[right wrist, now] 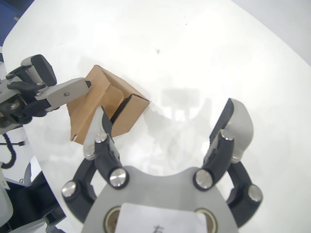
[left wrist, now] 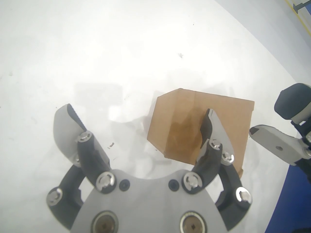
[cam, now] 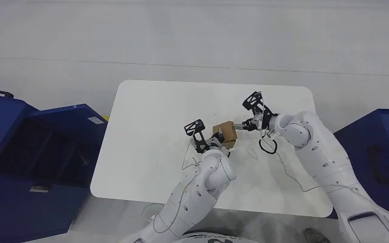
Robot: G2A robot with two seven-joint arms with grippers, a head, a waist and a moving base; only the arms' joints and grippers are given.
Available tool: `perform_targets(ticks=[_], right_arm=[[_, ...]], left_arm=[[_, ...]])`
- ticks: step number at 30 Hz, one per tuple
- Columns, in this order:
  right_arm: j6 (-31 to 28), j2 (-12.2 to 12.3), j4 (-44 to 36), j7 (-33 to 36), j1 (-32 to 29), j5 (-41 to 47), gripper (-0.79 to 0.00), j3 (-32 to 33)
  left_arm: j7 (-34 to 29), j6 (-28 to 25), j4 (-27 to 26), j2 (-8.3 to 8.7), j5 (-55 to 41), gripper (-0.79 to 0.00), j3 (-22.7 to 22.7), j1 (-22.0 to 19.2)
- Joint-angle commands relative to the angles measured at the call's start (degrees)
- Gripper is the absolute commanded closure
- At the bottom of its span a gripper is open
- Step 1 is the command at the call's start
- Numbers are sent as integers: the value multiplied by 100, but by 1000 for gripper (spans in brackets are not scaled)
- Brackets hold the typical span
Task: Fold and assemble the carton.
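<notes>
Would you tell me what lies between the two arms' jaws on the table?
The carton lies between the left jaws and right jaws, both open, on the white table; the top view shows this.

Nothing here can be read. A white sticker [right wrist: 158,220] on the base of the right gripper [right wrist: 166,109] carries a dark mark, cut off at the edge. A white label [cam: 96,120] on the blue bin [cam: 61,130] is too small to make out.
</notes>
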Motion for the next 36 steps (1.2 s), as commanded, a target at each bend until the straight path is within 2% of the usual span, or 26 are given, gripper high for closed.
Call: perform_targets(ticks=[1,13,27,36], right_arm=[[4,-7,24,44,11,-42,-785,-36],[101,-150,324,-21,217,-231,-785,-444],[39,-145,283,-217,158,-155,-785,-310],[122,-154,119,-93,40,-333,-785,-401]], left_arm=[[2,0,14,-1,-4,-785,1,-2],[74,0,-62,34,-77,-785,23,84],[174,0,89,32,-155,-785,68,61],[268,0,100,38,-215,-785,90,75]])
